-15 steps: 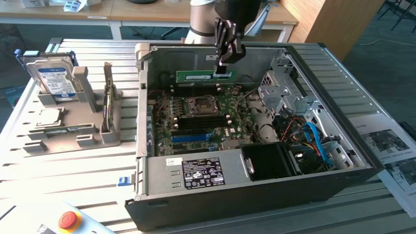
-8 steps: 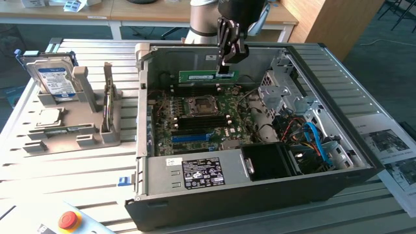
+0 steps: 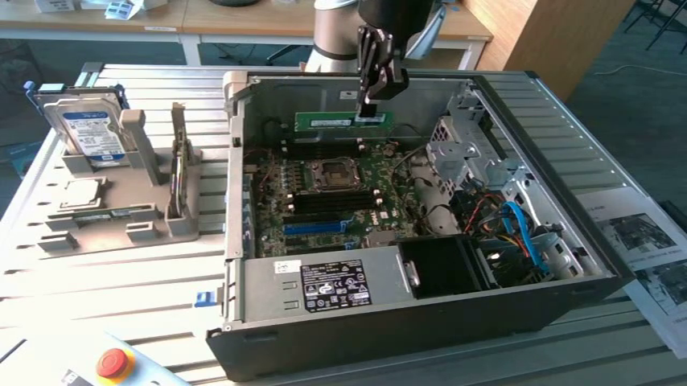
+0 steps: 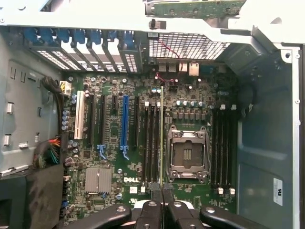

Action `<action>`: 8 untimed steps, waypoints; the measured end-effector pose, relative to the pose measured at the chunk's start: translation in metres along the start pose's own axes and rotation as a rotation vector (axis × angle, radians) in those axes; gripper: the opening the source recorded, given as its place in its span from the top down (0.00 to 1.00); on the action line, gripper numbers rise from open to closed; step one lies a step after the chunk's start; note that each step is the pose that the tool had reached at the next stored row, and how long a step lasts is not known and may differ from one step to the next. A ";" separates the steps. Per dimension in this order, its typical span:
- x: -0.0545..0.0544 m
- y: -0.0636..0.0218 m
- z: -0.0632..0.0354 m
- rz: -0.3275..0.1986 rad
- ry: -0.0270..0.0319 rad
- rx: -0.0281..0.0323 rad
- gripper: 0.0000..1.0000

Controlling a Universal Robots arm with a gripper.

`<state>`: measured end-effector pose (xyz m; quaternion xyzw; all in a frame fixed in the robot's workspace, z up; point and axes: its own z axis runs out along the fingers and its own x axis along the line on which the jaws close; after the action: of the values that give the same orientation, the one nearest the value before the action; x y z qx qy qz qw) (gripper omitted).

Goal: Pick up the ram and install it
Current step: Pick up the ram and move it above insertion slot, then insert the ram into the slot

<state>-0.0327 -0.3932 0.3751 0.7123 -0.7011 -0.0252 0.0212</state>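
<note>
My gripper (image 3: 369, 112) is shut on the ram (image 3: 327, 121), a long green stick held on edge above the motherboard (image 3: 322, 205), toward the back of the open computer case (image 3: 429, 322). In the wrist view the ram (image 4: 162, 138) appears edge-on as a thin line running away from the gripper (image 4: 162, 195). It hangs over the black memory slots (image 4: 150, 143) beside the empty processor socket (image 4: 187, 153). A second green stick (image 3: 178, 165) stands upright in the grey holder on the exterior view's left.
The grey holder (image 3: 161, 225) also carries a hard drive (image 3: 92, 133) and a square processor (image 3: 84, 191). The case has a metal drive cage (image 3: 472, 153), loose cables (image 3: 516, 233) and a power supply (image 3: 333, 285). A red button (image 3: 113, 363) sits near the front, and paper sheets (image 3: 644, 241) lie on the right.
</note>
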 end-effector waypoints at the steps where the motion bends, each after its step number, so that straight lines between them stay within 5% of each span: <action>1: -0.001 0.0000 0.0000 0.000 -0.0001 0.0001 0.88; 8: -0.003 0.0000 0.0000 0.000 0.0000 0.0000 0.88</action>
<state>-0.0327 -0.3905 0.3751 0.7123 -0.7011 -0.0252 0.0212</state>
